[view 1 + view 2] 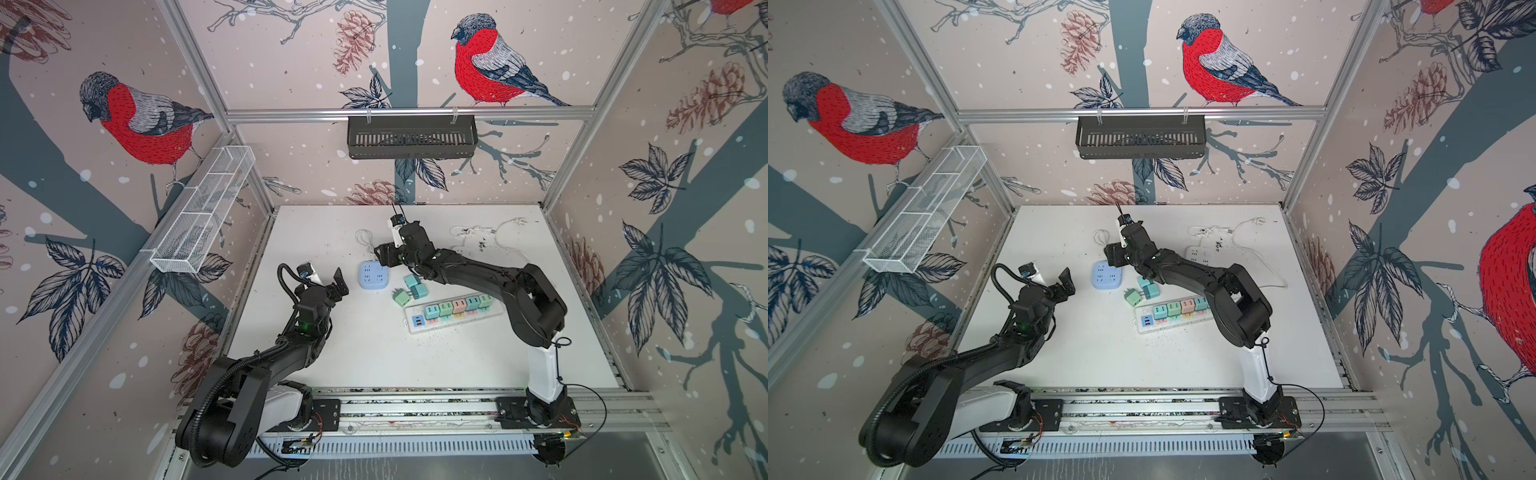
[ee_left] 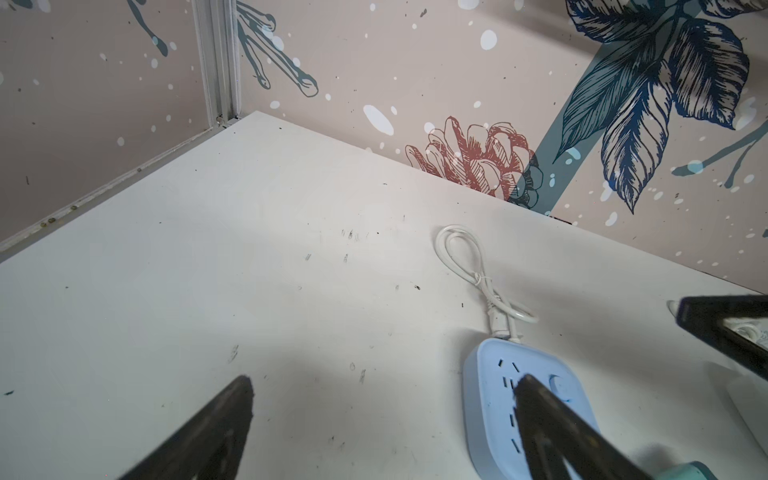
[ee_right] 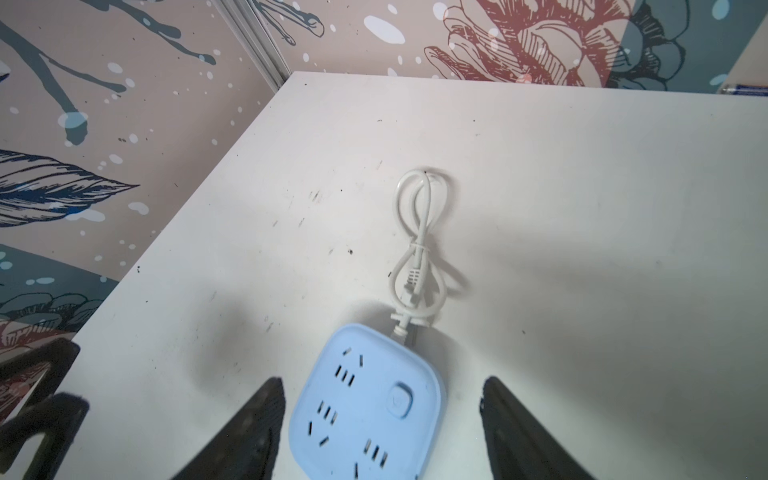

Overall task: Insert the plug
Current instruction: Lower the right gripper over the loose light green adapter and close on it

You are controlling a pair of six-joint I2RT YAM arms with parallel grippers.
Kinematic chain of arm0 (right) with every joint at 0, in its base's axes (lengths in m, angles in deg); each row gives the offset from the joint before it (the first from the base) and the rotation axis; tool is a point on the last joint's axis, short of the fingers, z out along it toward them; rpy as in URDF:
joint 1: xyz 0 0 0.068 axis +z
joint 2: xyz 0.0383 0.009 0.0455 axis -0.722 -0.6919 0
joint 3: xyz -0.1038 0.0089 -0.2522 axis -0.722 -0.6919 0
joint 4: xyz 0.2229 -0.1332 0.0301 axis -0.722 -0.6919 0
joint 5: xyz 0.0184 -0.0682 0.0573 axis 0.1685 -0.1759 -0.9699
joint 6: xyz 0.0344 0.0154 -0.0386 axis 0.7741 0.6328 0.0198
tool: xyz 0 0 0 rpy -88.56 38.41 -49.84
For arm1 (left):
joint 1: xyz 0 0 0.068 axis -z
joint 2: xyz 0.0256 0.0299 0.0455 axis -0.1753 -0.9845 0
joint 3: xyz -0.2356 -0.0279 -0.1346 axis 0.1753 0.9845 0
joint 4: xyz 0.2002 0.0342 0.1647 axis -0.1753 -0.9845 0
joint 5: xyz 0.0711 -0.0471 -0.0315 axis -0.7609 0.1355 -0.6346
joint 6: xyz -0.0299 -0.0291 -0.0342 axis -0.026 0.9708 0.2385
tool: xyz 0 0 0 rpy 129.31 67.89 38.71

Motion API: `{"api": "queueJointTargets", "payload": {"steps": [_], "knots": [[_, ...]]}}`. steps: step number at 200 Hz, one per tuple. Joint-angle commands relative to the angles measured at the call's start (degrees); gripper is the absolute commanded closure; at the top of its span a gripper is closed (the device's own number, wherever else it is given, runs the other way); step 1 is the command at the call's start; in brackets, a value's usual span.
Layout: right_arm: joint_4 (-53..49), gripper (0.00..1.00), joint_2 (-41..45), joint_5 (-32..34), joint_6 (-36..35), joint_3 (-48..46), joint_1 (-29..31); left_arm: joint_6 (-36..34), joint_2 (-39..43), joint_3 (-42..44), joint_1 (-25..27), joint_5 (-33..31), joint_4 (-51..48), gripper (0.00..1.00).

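**Held both grippers spread and empty, with the plugs lying loose on the table**

Showed, nearest the rail [image 1: 415, 405], a white power strip [image 1: 453, 319] with five pastel plugs [image 1: 459, 306] seated in a row. Found the task's things just beyond it: three loose plugs [image 1: 418, 290], two teal and one green, bunched together on the white table [image 1: 365, 365], prongs visible on the green one. Judged them light, rigid plastic cubes with smooth, somewhat slippery faces. Judged them best pinched across two opposite flat sides of the body, clear of the metal prongs, and kept square for a straight entry into the slots. Placed the blue socket block [image 1: 371, 275] just beside the plugs, to their left in both top views, every slot unoccupied.

Saw the left arm [image 1: 266, 361] bent up from the rail, its left gripper [image 2: 384, 390] near the block, jaws spread wide and holding nothing. Traced the right arm [image 1: 478, 270] folded at the elbow and stretched across the middle. Found the right gripper [image 3: 382, 386] angled down over the block, fingers [image 3: 257, 419] parted either side of it in the wrist view and gripping nothing. Could not tell contact from clearance there. Noted the block's tied white cord [image 3: 419, 232] lying farther back.
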Motion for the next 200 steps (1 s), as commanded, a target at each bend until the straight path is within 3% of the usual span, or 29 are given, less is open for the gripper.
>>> {"api": "queueJointTargets", "payload": {"steps": [1,62,88,132,200], "knots": [[-3.3,0.26,3.6,3.4,-0.6,-4.3,0.5,1.2,1.7,2.1,-0.2,-1.8,5.7,0.03],[-5.9,0.28,15.2,7.3,0.7,-16.2,3.7,1.8,2.9,4.2,-0.2,-2.3,8.1,0.03],[-8.1,0.28,13.2,5.6,-2.2,-15.3,2.8,2.0,3.8,5.3,-0.2,-2.9,9.1,0.03],[-8.9,0.28,8.9,-3.4,-7.6,-14.3,2.1,2.0,2.9,4.9,-0.2,-3.1,9.4,0.03],[-11.7,0.28,3.9,-5.4,-9.3,-12.3,3.1,2.0,2.3,4.6,-0.2,-3.0,9.6,0.03]]}}
